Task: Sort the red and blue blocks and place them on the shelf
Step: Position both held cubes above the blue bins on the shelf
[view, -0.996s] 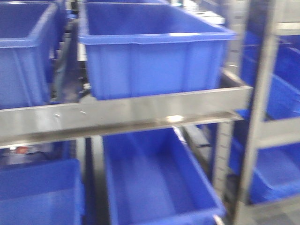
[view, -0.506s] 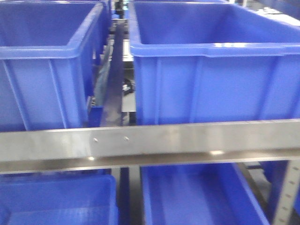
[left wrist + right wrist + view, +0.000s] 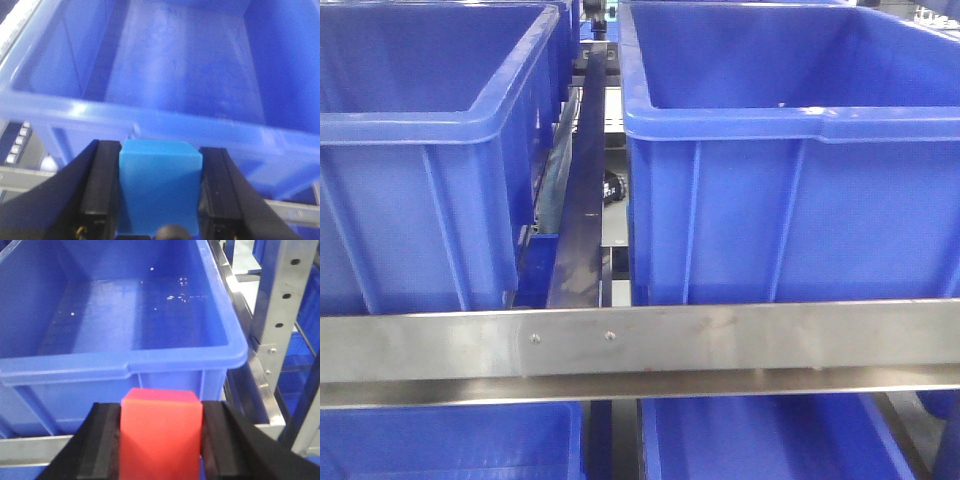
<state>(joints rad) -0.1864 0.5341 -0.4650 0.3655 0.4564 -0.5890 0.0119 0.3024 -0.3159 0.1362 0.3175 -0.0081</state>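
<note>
The left gripper point(image 3: 161, 150) holds the blue block point(image 3: 160, 190). Its two black fingers point(image 3: 107, 190) press on the block's sides, so the jaws are only as wide as the block. The block is up in the air, just in front of the near wall of a big blue bin point(image 3: 175, 125). The bin is open on top. Small white rollers point(image 3: 15, 145) show at the far left.

The right gripper point(image 3: 161, 410) holds the red block point(image 3: 160, 440) the same way, tight between its two black fingers. The red block is in front of the near wall of a second bin point(image 3: 165, 362). Little white specks point(image 3: 177, 290) lie on that bin's floor. A steel post point(image 3: 277, 315) with holes stands to the right.

The front view shows the shelf point(image 3: 720, 340). Two upper bins point(image 3: 790, 200) stand side by side behind its shiny rail point(image 3: 440, 350). A dark strip point(image 3: 582, 210) runs between them. Two screws point(image 3: 534, 338) sit in the rail. Lower bins point(image 3: 770, 440) show under the rail.
</note>
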